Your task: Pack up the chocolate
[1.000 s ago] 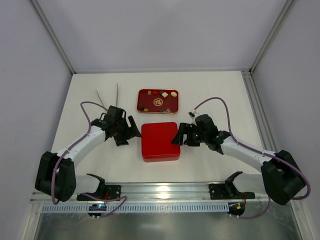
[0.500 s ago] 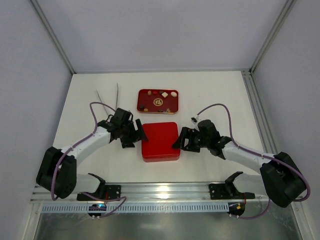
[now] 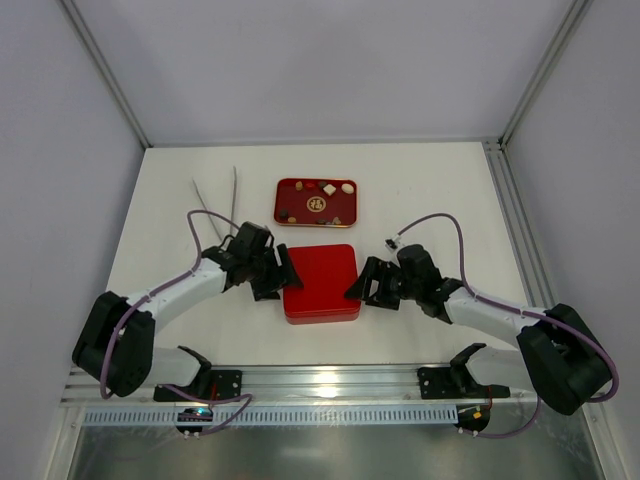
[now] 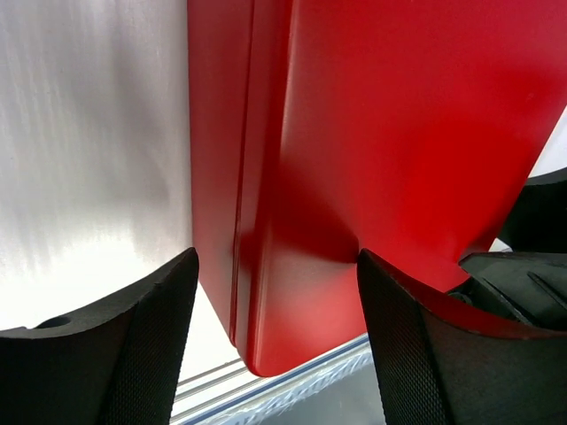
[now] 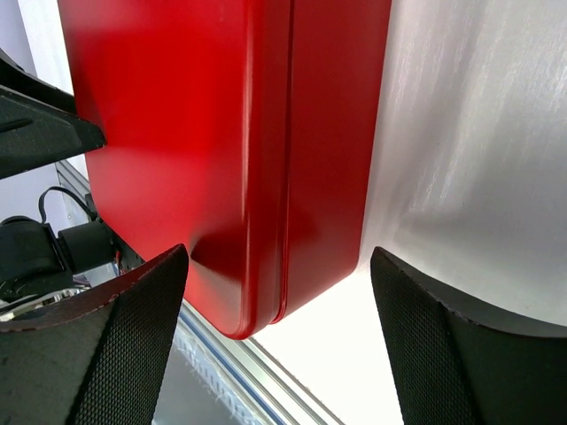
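Red square lidded box sat before a red oblong tray of chocolate; left gripper and right gripper straddled its edges, jaws wide.

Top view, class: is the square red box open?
No, the square red box shows a plain closed top, with no compartments visible.

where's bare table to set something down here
Bare table right of the tray, out to the right edge, and along the far edge behind it. Some left of the tongs. Crowded at centre: left gripper and right gripper flank the box.
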Tool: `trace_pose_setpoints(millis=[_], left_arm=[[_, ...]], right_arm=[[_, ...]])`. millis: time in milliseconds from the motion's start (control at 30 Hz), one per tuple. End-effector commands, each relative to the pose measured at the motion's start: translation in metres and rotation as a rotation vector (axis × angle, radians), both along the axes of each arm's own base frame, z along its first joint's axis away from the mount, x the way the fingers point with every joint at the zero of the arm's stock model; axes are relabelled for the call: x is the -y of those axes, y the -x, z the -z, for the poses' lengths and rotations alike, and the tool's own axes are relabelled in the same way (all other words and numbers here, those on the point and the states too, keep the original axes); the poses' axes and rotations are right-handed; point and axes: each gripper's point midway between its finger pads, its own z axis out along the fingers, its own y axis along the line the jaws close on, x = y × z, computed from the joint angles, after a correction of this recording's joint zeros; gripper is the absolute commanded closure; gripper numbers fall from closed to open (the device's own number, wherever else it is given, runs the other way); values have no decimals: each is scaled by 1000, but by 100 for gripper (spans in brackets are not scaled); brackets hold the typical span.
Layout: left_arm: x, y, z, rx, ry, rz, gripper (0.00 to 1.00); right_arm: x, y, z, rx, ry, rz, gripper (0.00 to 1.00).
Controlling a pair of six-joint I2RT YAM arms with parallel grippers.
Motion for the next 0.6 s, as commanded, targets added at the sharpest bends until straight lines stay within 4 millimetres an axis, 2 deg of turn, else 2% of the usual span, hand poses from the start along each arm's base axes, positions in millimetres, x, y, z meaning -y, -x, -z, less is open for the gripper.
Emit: trace_pose_setpoints(millis=[0,200,433,567], left_arm=[[-10,17,22,-59,-67,-8,30],[-10,27,32,-88,-90,-13,34],[-6,32,34,-91,-92,-19,44],[-3,32,35,-94,-96,-12,50]], right_arm=[[-4,-4,-4,11,-37,14,16],[-5,-1,1,-11,-51,18,17],[-9,2,3,-13,-57,21,27],[-9,4,5,-18,-52,23,36]])
